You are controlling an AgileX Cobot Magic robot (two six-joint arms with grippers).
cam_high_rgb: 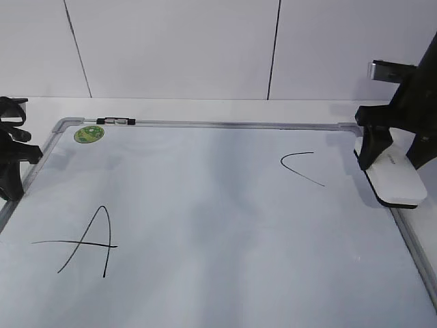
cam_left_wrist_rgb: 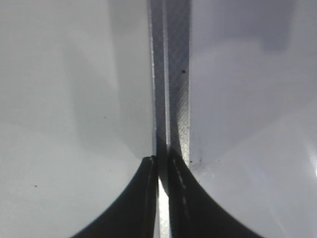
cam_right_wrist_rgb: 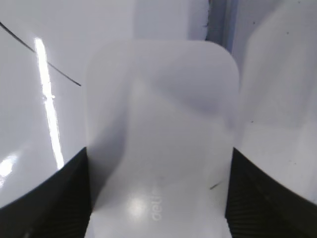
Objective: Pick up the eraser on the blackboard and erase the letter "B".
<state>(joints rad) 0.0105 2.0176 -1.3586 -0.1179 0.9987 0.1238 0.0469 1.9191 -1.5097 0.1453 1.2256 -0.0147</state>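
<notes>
The wall (cam_high_rgb: 177, 48) behind is pale, made of panels split by thin dark seams, and below it a white counter (cam_high_rgb: 205, 108) runs under everything. Most of the counter is taken up by the blackboard (cam_high_rgb: 225, 225), which is in fact a white board in a silver-grey frame with rounded corners; a round green sticker (cam_high_rgb: 88, 134) sits in its far left corner and a short dark clip (cam_high_rgb: 115, 121) lies on the far frame rail just beside it. A slanted black "A" (cam_high_rgb: 85, 240) is drawn near the front left, and an open curved "C" (cam_high_rgb: 300, 167) sits toward the far right; between them the board is blank and no letter "B" shows in any view. The eraser (cam_high_rgb: 394, 179), a flat white rounded block with a dark underside, is held up by the right gripper above the board's right edge. The right gripper (cam_high_rgb: 374, 147) stands over its far end, and in the right wrist view its dark fingers (cam_right_wrist_rgb: 59, 198) sit on either side of the eraser (cam_right_wrist_rgb: 161, 139), spread wide and pressed against its long sides. The left gripper (cam_high_rgb: 13, 160) rests at the board's left edge; in the left wrist view its fingers (cam_left_wrist_rgb: 141, 198) are pressed nearly together above the frame rail (cam_left_wrist_rgb: 171, 74), with nothing between them.
</notes>
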